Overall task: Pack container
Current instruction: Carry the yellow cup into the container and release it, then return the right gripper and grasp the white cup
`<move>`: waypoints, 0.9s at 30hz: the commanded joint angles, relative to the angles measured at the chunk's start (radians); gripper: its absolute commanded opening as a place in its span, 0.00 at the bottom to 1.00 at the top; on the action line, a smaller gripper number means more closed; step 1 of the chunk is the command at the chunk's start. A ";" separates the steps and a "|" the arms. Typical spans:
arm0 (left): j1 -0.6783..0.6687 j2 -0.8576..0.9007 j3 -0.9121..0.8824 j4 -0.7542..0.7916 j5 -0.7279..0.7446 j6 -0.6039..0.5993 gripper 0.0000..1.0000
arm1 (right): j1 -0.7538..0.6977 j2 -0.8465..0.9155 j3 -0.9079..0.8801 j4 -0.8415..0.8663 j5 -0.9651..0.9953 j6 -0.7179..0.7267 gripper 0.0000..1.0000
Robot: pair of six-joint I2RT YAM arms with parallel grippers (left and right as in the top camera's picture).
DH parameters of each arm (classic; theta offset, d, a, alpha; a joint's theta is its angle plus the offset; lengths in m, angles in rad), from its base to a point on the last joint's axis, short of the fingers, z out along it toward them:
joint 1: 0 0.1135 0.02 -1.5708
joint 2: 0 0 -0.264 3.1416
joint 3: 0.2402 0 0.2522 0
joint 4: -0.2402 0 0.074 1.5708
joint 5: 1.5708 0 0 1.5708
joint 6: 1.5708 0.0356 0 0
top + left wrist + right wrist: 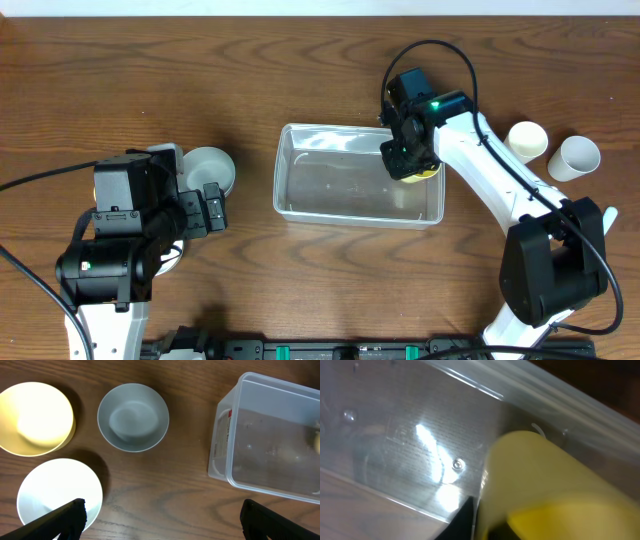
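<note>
- The container (360,188), a clear rectangular tub with rounded corners, sat near the middle of the tabletop (300,60) with its long side running left to right.
- The right arm reached over the container's right end, and its wrist hid that corner from the overhead view.
- A yellow cup (540,480) sat inside the container at that end, close against the clear wall (395,435). From overhead only a sliver of it showed beneath the wrist.
- Two dark tips of the right fingers (465,521) showed, one on each side of the cup's wall. They still gripped the cup by its rim.
- The left fingers (70,516) were spread wide with nothing between them, above the bowls left of the container.
- Three bowls lay to the container's left in the left wrist view. A grey bowl (133,417) was nearest the tub, and a yellow bowl (35,417) lay beyond it.
- A white bowl (59,492) lay just below the yellow one, partly under a finger.
- All three bowls stood upright and apart from the container.
- Two white cups (527,140) stood side by side, well right of the container, beyond the right arm.
</note>
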 commanded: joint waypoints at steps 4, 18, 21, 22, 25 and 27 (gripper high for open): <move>-0.004 0.000 0.020 -0.002 0.013 -0.009 0.98 | 0.007 0.006 -0.001 0.003 -0.003 0.001 0.38; -0.004 0.001 0.020 -0.002 0.013 -0.008 0.98 | 0.007 -0.018 0.072 0.006 0.028 0.003 0.45; -0.004 0.004 0.020 -0.002 0.013 -0.009 0.98 | 0.003 -0.060 0.189 -0.051 0.108 0.039 0.45; -0.004 0.006 0.020 -0.003 0.013 -0.008 0.98 | -0.001 -0.075 0.228 -0.068 0.144 0.057 0.46; -0.004 0.008 0.020 -0.003 0.013 -0.008 0.98 | -0.032 -0.126 0.345 -0.114 0.241 0.118 0.51; -0.004 0.010 0.020 -0.003 0.013 -0.008 0.98 | -0.073 -0.151 0.384 -0.117 0.248 0.122 0.59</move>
